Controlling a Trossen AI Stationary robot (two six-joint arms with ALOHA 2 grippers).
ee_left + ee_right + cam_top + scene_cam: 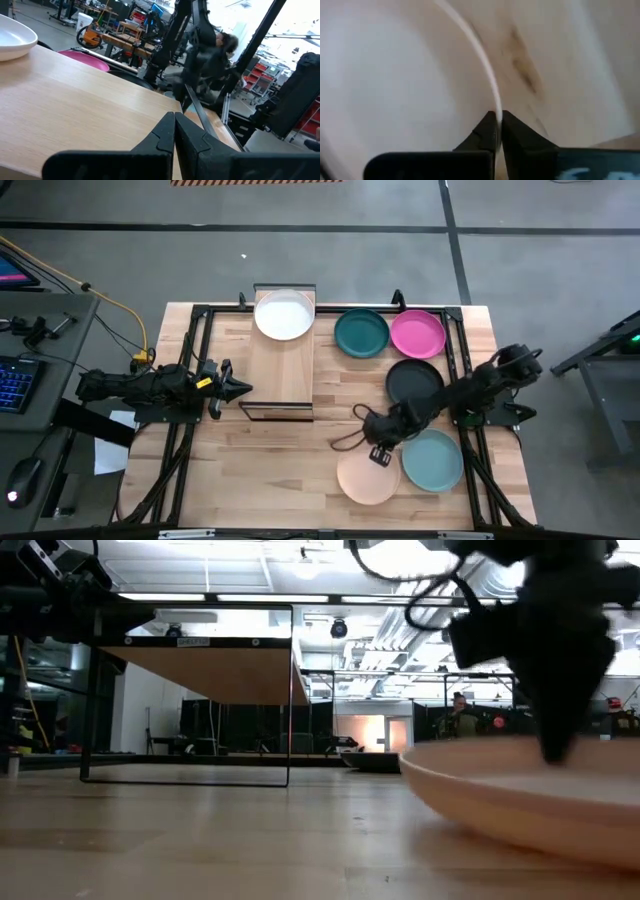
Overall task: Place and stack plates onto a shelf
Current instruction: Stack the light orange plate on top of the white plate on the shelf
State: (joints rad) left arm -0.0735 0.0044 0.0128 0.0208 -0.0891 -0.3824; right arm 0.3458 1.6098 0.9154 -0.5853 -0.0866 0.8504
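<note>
The pale peach plate (362,480) lies near the table's near edge, right of centre, and fills the right of the low view (500,795). My right gripper (381,454) stands over its far rim, shut on it. The light-wood shelf (283,370) stands left of centre, with the white plate (284,314) resting on its far end. My left gripper (243,390) is shut and hovers at the shelf's left edge, level with the board (75,100). The dark teal (361,333), magenta pink (417,333), black (414,381) and light blue-green (435,462) plates lie on the table. My right gripper (498,116) pinches the peach plate's far rim (490,92) between its two fingers, one on the inner side and one on the outer. The fingers come from above, pointing down (555,752). The plate's underside looks to be on the table (560,830).
The light blue-green plate sits right beside the peach one, toward the table's right edge. The black plate lies just beyond my right arm. A dark cable loop (350,440) lies left of my right gripper. Black frame rails (190,370) run along both table sides.
</note>
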